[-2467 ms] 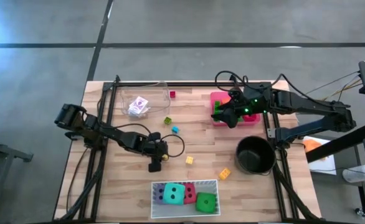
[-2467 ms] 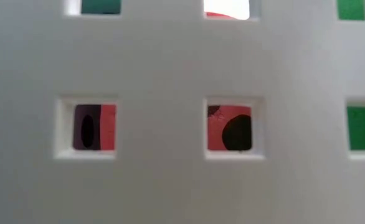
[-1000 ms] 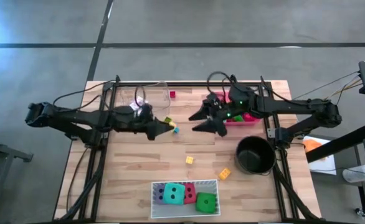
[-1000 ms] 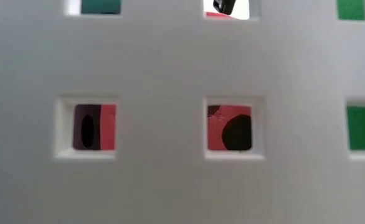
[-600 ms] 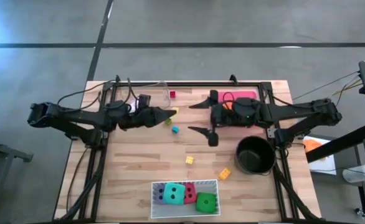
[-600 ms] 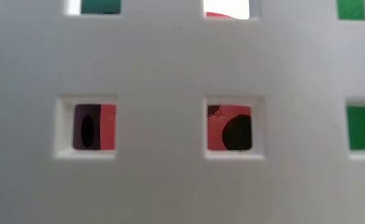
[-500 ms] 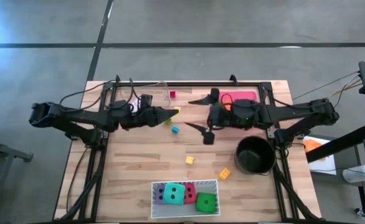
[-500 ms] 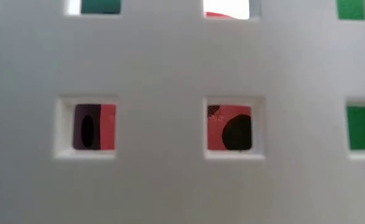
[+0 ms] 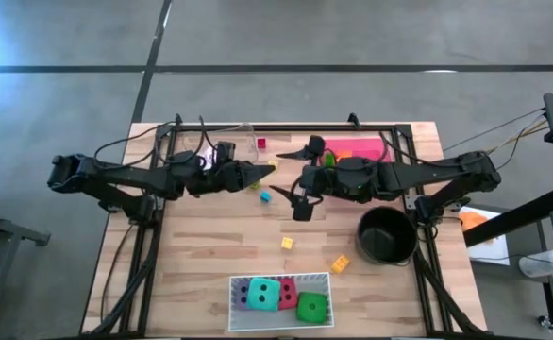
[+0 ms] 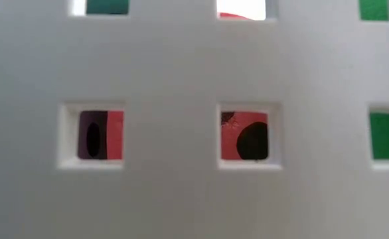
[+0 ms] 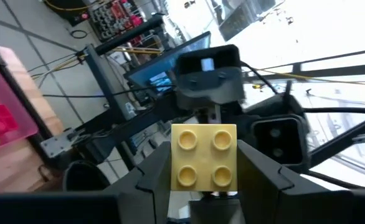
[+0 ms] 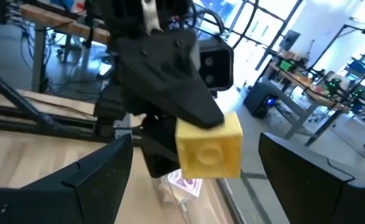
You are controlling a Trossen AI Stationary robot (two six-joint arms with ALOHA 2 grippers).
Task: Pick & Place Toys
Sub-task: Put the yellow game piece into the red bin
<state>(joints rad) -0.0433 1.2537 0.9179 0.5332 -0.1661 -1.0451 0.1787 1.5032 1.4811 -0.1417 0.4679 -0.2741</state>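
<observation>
— Above the middle of the table (image 9: 201, 255), what are the two arms doing?

— They face each other, tip to tip. The left gripper (image 9: 269, 167) reaches in from the left with its jaws closed on a yellow block (image 11: 204, 156). The left wrist view shows the block's four studs between the two dark fingers (image 11: 263, 177), and the right wrist view shows the same block pinched at the tip of the left arm.

— And the right gripper?

— The right gripper (image 9: 302, 178) has its jaws spread wide and holds nothing. In the right wrist view its fingers (image 12: 76, 180) stand on either side of the yellow block, clear of it.

— Where are the other toys?

— The four dice sit together in the white tray (image 9: 279, 278) at the near edge: purple die (image 9: 245, 297), teal die (image 9: 266, 294), red die (image 9: 287, 294) and green die (image 9: 311, 307). The low view only looks through the tray's wall holes at red, purple and green surfaces.

— Any loose blocks?

— A blue block (image 9: 265, 196) lies just under the left gripper's tip. A small yellow block (image 9: 287, 243) and an orange block (image 9: 340, 263) lie on the wood nearer the black pot (image 9: 387, 236). A red block (image 9: 261, 144) sits by the clear tray (image 9: 243, 129), and the pink tray (image 9: 366, 144) is behind the right arm.
</observation>
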